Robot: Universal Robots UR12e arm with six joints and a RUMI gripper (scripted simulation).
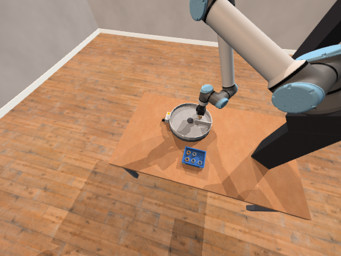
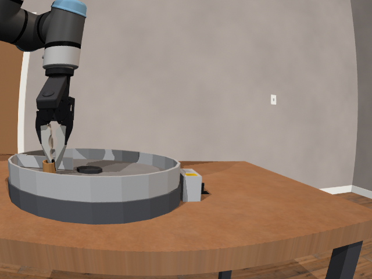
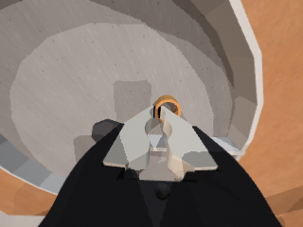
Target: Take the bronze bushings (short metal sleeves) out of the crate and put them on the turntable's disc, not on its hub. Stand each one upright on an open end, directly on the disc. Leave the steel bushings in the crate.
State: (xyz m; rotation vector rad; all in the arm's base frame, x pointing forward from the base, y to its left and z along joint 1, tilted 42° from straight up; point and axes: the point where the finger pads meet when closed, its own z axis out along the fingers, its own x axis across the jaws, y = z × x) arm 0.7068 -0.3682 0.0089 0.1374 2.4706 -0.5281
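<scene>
The pale-and-grey arm (image 1: pixel 249 41) (image 2: pixel 64 32) is extended over the wooden table (image 1: pixel 242 137) (image 2: pixel 255 210) (image 3: pixel 284 118), its wrist bent so that the gripper (image 1: pixel 200 118) (image 2: pixel 54 162) (image 3: pixel 156 106) is pointed down inside the turntable (image 1: pixel 190 136) (image 2: pixel 104 187) (image 3: pixel 258 85). The arm's far joints and the blue crate (image 1: pixel 204 159) are shown only from the top. In the exterior view the turntable's faceted grey wall is seen above a darker base, with a boxy, yellow-marked unit (image 1: pixel 167 117) (image 2: pixel 192 186) at its side. The disc (image 1: pixel 181 112) (image 3: pixel 66 71) is speckled grey; a thin pale divider (image 1: pixel 206 122) (image 2: pixel 65 163) (image 3: pixel 227 146) and a dark, low hub (image 1: pixel 189 120) (image 2: pixel 89 170) (image 3: pixel 106 130) are set within. The fingers are drawn nearly together, the wall of a bronze bushing (image 1: pixel 200 117) (image 2: pixel 47 168) (image 3: pixel 168 98) pinched at their tips. It is held upright over the disc, off the hub; whether its lower end touches cannot be told. Two bronze bushings (image 1: pixel 188 152) and three steel bushings (image 1: pixel 193 160), all ring-shaped from above, are contained in the crate.
</scene>
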